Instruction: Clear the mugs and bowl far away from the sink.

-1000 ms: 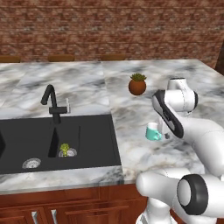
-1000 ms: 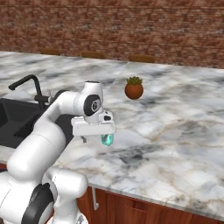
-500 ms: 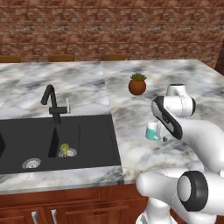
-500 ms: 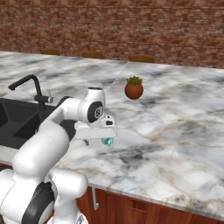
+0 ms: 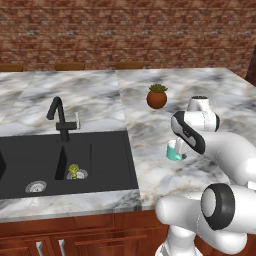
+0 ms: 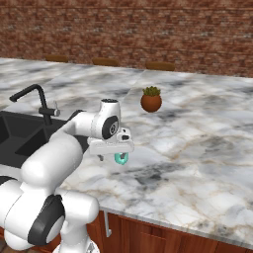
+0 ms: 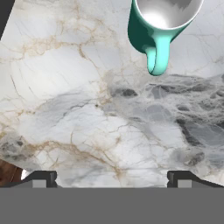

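Observation:
A teal mug (image 7: pixel 161 24) with a pale inside stands upright on the marble counter, its handle (image 7: pixel 156 59) turned toward my hand. In the hand view it sits at the top right, ahead of the fingers and not between them. My gripper (image 7: pixel 111 179) hangs open just above the counter with nothing in its jaws. From the right base view the gripper (image 6: pixel 111 156) points down right beside the mug (image 6: pixel 120 158). In the left base view the mug (image 5: pixel 173 150) peeks out beside my wrist, right of the black sink (image 5: pixel 102 167). The bowl is out of view.
A terracotta plant pot (image 5: pixel 156 98) stands on the counter behind the mug. The black faucet (image 5: pixel 61 120) rises at the sink's back rim. A small green-yellow object (image 5: pixel 74 171) lies in the basin. The counter's front edge (image 6: pixel 163 225) runs close below my hand.
My hand has sunk a little and edged closer to the mug. The jaws stayed open, and the mug has not moved.

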